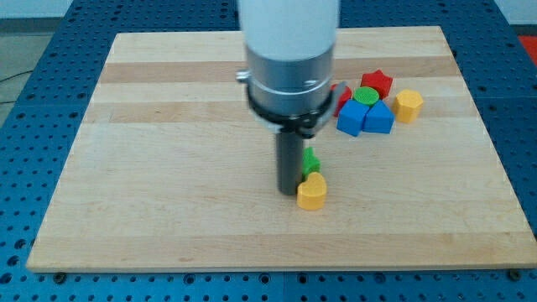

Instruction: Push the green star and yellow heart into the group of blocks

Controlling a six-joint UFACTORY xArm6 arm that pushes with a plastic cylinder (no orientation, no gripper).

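My tip (289,192) rests on the board at the left side of the yellow heart (312,193), close to touching it. The rod covers most of the green star (311,160), of which only a right sliver shows just above the heart. The group of blocks lies up and to the right: a red star (376,82), a green round block (365,95), two blue blocks (351,119) (379,118), a yellow block (409,106) and a partly hidden red block (341,97).
The wooden board (168,151) lies on a blue perforated table (520,126). The arm's wide grey and white body (289,59) hides the board's upper middle.
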